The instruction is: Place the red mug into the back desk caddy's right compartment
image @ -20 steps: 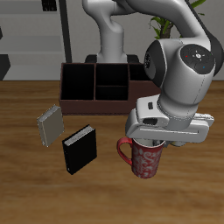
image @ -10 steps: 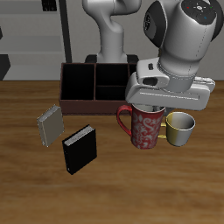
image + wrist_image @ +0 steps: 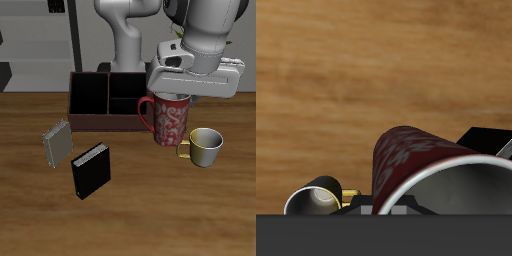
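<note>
Gripper (image 3: 178,96) is clamped on the red mug's (image 3: 168,119) rim, mug hanging upright just in front of the back desk caddy (image 3: 100,100). Its right compartment (image 3: 88,94) lies farther back and sideways, past the divider.

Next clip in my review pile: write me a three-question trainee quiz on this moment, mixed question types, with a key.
1. True or false: the red mug already sits inside the back desk caddy.
2. Which thing lies nearest the table's front edge? A) the black book B) the yellowish-gold mug C) the grey book
3. Fill in: the gripper is shut on the ____.

Key
1. False: the mug hangs from the gripper, in front of the caddy and off the table.
2. A
3. red mug
</note>
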